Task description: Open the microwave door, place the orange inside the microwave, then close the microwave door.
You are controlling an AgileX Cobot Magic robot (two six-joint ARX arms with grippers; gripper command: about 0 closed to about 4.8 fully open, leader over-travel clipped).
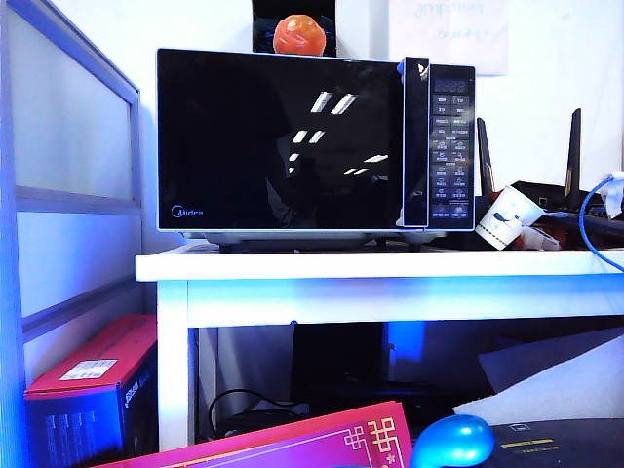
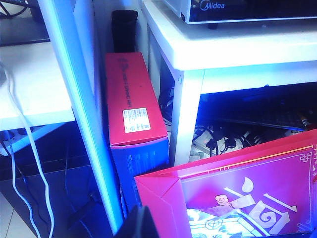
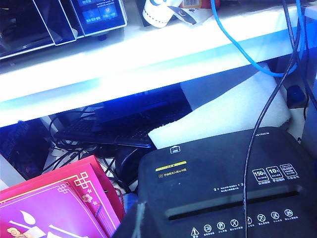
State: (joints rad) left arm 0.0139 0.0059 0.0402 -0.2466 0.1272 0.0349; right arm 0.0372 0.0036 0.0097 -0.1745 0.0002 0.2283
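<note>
The microwave (image 1: 312,141) stands on the white table (image 1: 390,265), its glossy black door (image 1: 278,136) closed flush and the dark handle strip (image 1: 415,141) beside the button panel. The orange (image 1: 298,35) rests on top of the microwave, near the middle. Neither gripper shows in the exterior view. My left gripper (image 2: 142,224) is a dark tip with its fingers together, low beside the table leg, far below the microwave's silver edge (image 2: 237,7). My right gripper (image 3: 136,220) is also shut and holds nothing, hanging below the table over a black shredder; the button panel (image 3: 96,15) is far off.
A tipped paper cup (image 1: 507,219), a black router with antennas (image 1: 570,195) and a blue cable (image 1: 595,224) lie right of the microwave. A frosted partition (image 1: 68,195) walls the left. Left of the table sits a red box; under the table sit a pink box (image 1: 292,444) and the shredder (image 3: 223,193).
</note>
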